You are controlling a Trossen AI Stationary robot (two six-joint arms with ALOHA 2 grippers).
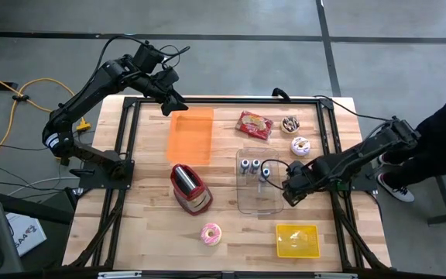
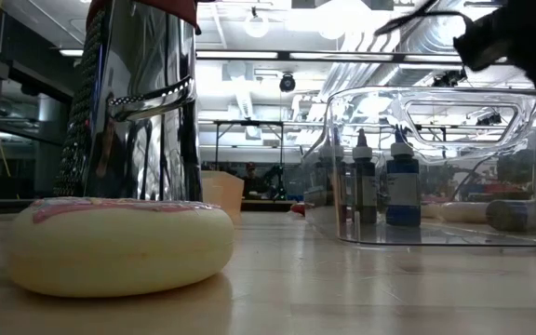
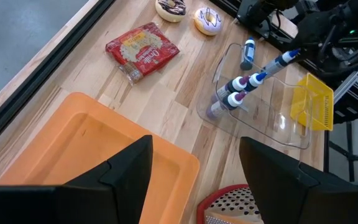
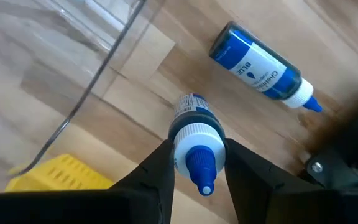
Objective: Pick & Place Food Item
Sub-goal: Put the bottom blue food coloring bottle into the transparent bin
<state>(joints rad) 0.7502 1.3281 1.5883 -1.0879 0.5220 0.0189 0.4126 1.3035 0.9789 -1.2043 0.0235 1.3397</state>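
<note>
Right wrist view, blue-capped bottle (image 4: 194, 140) with white collar, pinched in right end effector (image 4: 196, 163)

We get the high view straight down over the clear bin (image 1: 259, 186). Low view sits at tabletop height, facing that bin (image 2: 435, 167) side-on. Left wrist view sees it (image 3: 260, 106) from afar; right wrist view hangs close above it (image 4: 92, 68).

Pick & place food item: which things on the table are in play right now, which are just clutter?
In play:
- right gripper, shut on blue-capped bottle
- clear bin
- bottles standing in it

Lying about:
- blue bottle on its side
- orange tray, left gripper open above its far end
- snack packet
- three donuts
- grater
- yellow basket
</note>
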